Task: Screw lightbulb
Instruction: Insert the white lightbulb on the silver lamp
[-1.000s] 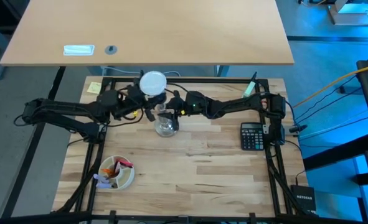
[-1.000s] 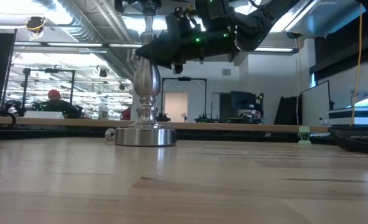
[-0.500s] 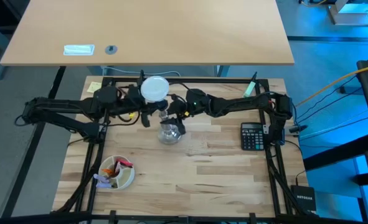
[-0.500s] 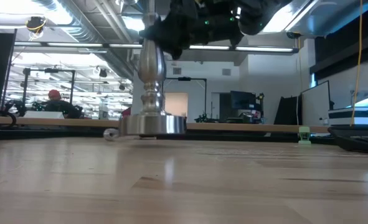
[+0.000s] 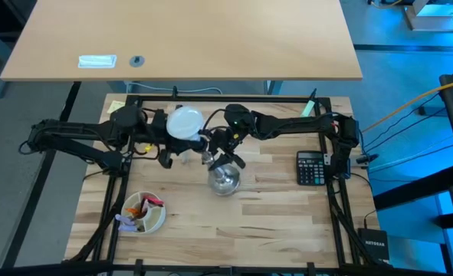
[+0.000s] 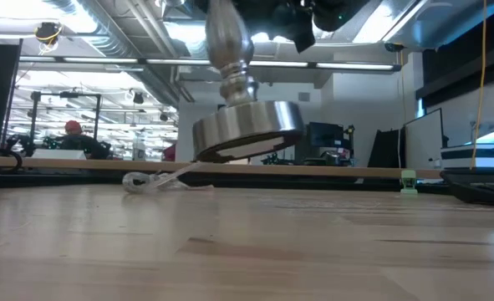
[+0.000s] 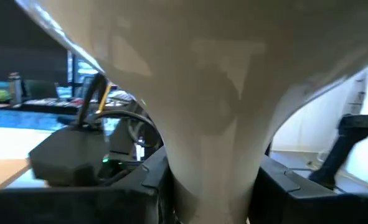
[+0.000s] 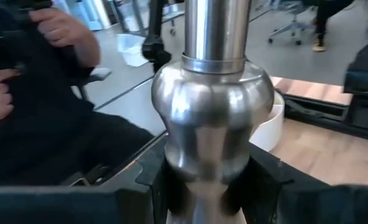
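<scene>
Gripping the bulb (image 5: 185,123) by its neck, the left claw (image 5: 167,145) has it over the back-left part of the worktop (image 5: 272,215), white dome facing up toward the overhead camera. In the left wrist view the bulb (image 7: 202,93) fills the picture, its narrow end pinched between that claw's dark fingers (image 7: 152,186).

Over on the other side, the right claw (image 5: 224,147) is clamped around the stand (image 5: 224,178), and the low view shows the stand (image 6: 242,125) clear of the wood, tilted, its round foot hanging in the air with the underside partly showing. In the right wrist view the shiny bulge of the stand (image 8: 212,112) sits squeezed between the fingers (image 8: 155,168). Bulb and stand are near each other, bulb to the left, but whether they touch I cannot tell.

Further out, a calculator (image 5: 312,167) lies by the right edge, a bowl (image 5: 144,214) of small bits sits front-left, and a yellow note (image 5: 116,107) lies at the back-left corner. A person's hands (image 8: 59,31) show beyond the worktop in the right wrist view.
</scene>
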Tool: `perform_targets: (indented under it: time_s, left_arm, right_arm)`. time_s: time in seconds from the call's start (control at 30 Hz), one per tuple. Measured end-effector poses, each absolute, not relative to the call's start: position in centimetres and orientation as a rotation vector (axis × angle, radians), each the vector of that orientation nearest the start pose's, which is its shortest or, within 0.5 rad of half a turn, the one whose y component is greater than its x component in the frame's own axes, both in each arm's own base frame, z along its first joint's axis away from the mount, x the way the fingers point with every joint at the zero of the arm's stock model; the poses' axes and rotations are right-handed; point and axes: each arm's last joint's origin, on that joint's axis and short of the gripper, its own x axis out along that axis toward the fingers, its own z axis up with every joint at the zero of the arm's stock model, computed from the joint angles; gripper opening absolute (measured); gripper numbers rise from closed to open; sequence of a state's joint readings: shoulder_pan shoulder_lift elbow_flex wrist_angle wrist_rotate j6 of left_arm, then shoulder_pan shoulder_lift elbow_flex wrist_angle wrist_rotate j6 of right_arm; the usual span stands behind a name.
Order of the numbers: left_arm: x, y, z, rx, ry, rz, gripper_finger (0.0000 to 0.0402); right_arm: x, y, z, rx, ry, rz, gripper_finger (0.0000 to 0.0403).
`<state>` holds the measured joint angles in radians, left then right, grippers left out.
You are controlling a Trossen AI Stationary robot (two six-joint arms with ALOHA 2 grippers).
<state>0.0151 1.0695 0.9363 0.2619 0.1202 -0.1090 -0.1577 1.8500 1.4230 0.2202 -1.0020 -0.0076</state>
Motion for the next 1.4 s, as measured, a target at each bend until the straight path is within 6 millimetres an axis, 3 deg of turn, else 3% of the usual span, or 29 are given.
perform_targets:
  time_s: [0.33, 0.8, 0.97, 1.23, 1.4]
  left_arm:
    - [25.3, 0.3, 36.5, 0.060, -0.110, -0.164, 0.0127]
    - [25.7, 2.0, 36.0, 0.126, -0.118, -0.441, 0.0127]
    - [25.7, 2.5, 36.0, 0.078, -0.107, -0.408, 0.0127]
    - [25.7, 2.8, 35.8, 0.037, -0.096, -0.306, 0.0205]
    - [25.2, 2.8, 36.2, 0.041, -0.108, -0.282, 0.0229]
  right_arm:
    - [42.4, -3.6, 28.7, 0.113, 0.173, 0.917, 0.0140]
    - [42.6, -3.3, 28.1, 0.132, 0.185, 0.961, 0.0140]
    - [42.7, -3.4, 27.8, 0.109, 0.194, 0.915, 0.0140]
    - [42.8, -4.1, 27.8, 0.038, 0.179, 0.825, 0.0140]
    - [42.9, -4.3, 27.8, 0.036, 0.183, 0.778, 0.0140]
